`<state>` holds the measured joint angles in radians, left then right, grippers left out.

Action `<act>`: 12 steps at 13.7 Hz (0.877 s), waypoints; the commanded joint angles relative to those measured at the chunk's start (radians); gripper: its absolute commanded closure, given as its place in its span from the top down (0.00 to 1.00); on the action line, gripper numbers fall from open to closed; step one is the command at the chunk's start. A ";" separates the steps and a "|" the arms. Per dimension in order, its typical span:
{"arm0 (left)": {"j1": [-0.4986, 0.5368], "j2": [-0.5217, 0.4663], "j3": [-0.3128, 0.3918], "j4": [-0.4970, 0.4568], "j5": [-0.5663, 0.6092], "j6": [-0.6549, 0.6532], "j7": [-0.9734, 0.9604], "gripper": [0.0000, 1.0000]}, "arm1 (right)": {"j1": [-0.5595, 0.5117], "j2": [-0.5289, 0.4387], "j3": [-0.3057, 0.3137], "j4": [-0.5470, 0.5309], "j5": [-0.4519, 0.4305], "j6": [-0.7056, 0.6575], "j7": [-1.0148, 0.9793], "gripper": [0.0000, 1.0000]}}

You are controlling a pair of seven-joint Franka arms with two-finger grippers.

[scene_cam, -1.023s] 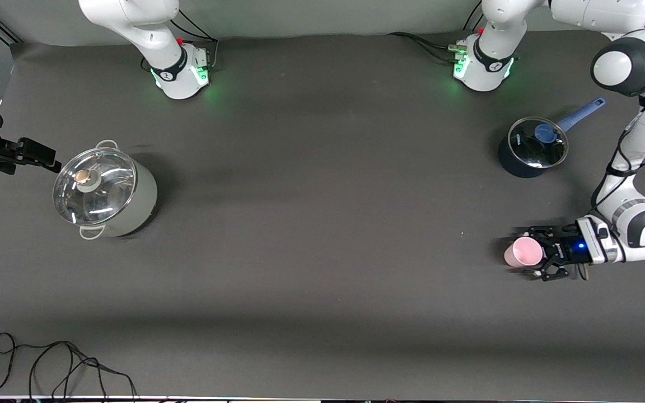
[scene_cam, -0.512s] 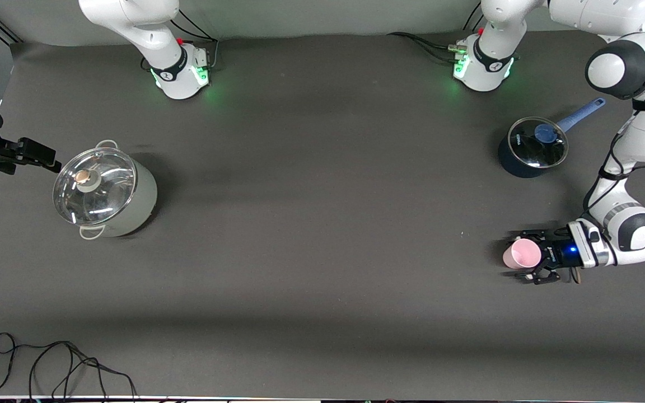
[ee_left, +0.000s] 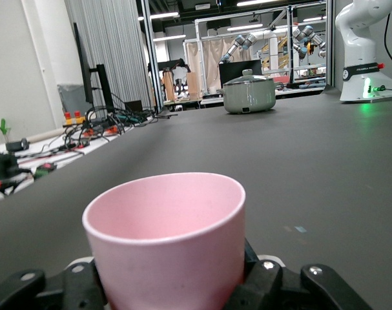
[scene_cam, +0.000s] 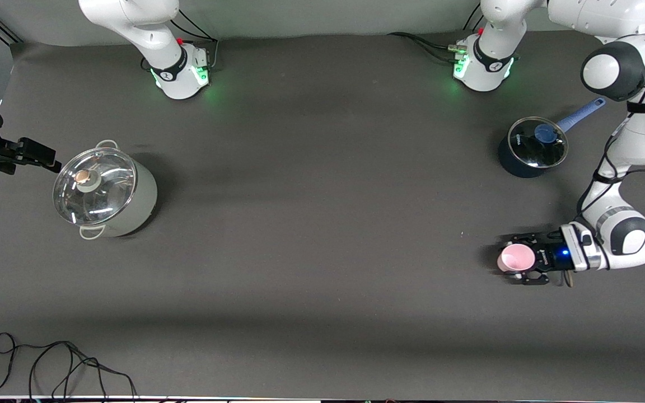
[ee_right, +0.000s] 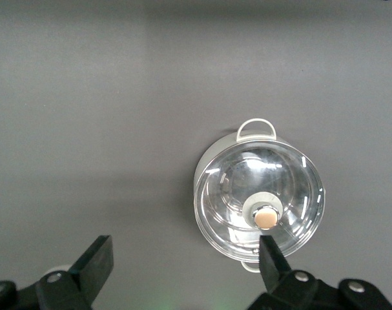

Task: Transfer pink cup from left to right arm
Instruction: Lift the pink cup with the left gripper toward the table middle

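1. Left gripper (scene_cam: 519,261) is sitting low at the table (scene_cam: 322,235) near the left arm's end, toward the edge closest to the front camera — its fingers are pinching the pink cup (scene_cam: 515,258) from both sides.
2. Seen from the left wrist, the pink cup (ee_left: 166,248) is standing upright with its mouth open upward, wedged between the black finger pads.
3. Right gripper (ee_right: 183,271) is waiting up in the air at the right arm's end of the table, fingers spread wide with nothing between them, looking down on the lidded grey-green pot (scene_cam: 104,192).
4. Blue-handled dark saucepan (scene_cam: 532,146) is resting under its glass lid — farther from the front camera than the cup, near the left arm's base.
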<state>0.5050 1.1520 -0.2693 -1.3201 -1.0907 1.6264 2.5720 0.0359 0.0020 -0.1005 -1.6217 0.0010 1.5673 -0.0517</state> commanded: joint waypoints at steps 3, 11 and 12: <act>-0.025 -0.009 -0.212 0.019 -0.017 0.231 -0.099 0.00 | -0.005 0.000 -0.001 0.013 0.013 -0.013 -0.023 1.00; -0.229 -0.015 -0.474 0.157 -0.028 0.829 -0.452 0.00 | -0.004 0.032 -0.001 0.043 0.013 -0.009 -0.022 1.00; -0.259 -0.021 -0.497 0.168 -0.028 0.902 -0.481 0.00 | -0.001 0.044 0.001 0.068 0.008 -0.009 -0.022 1.00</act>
<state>0.2973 1.1463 -0.7517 -1.1910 -1.1018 2.4399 2.1658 0.0360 0.0092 -0.1005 -1.6159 0.0010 1.5691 -0.0519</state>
